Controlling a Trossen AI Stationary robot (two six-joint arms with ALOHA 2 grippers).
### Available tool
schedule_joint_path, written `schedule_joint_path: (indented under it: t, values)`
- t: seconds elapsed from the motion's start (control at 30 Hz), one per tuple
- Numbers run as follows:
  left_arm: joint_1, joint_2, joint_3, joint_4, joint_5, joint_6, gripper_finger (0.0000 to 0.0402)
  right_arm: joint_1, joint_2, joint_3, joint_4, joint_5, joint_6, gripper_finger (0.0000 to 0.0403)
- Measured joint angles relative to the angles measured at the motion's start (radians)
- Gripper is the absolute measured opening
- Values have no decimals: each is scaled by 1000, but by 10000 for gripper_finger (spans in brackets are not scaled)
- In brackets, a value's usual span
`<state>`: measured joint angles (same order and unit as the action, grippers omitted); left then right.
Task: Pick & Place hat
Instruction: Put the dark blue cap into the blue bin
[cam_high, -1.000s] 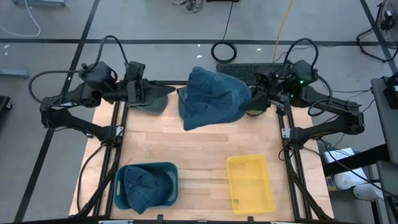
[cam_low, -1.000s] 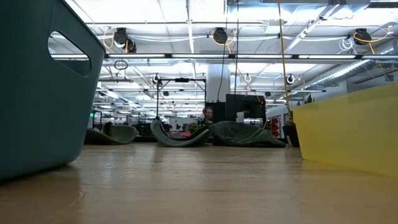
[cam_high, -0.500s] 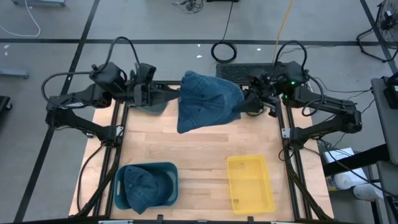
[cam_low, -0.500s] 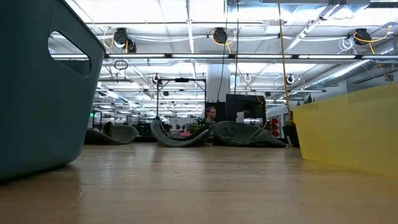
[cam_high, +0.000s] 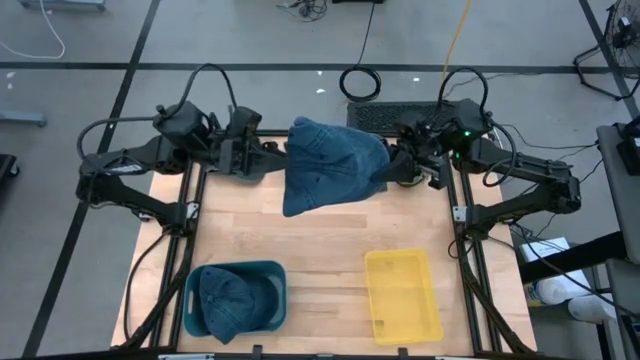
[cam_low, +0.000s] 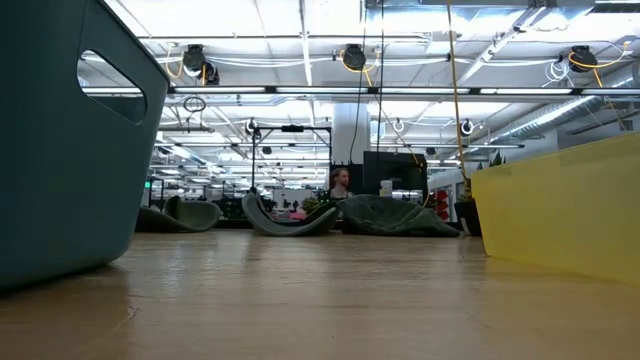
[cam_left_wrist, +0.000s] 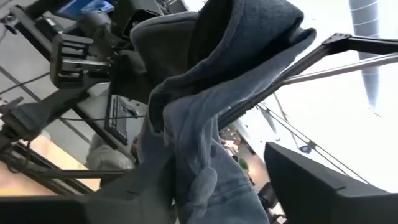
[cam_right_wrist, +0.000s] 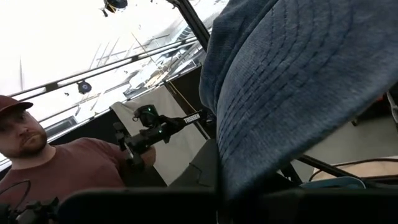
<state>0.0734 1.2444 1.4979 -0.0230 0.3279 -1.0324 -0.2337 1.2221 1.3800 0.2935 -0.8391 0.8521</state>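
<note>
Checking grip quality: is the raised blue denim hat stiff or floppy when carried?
Probably floppy: the blue denim hat droops in folds from the right end effector. Likely light, hanging from one edge pinch. It may sag further as the left end effector takes it.

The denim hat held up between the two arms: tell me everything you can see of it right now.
The denim hat is blue, stitched fabric with rows of topstitching on its brim, as the right wrist view shows. It hangs limp and draped above the far edge of the table, off the wood. The right gripper is shut on its right side. The left gripper reaches its left edge, and a fold lies between its fingers; whether it has gripped is unclear.
</note>
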Motion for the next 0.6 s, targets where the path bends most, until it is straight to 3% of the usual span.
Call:
schedule_joint_path:
  t: [0.33, 0.6]
  values:
    - [0, -1, 0, 131, 100, -74, 107, 0, 0, 0, -132, 30, -69, 0]
    - [-3, -1, 0, 129, 117, -88, 42, 0, 0, 0, -146, 31, -80, 0]
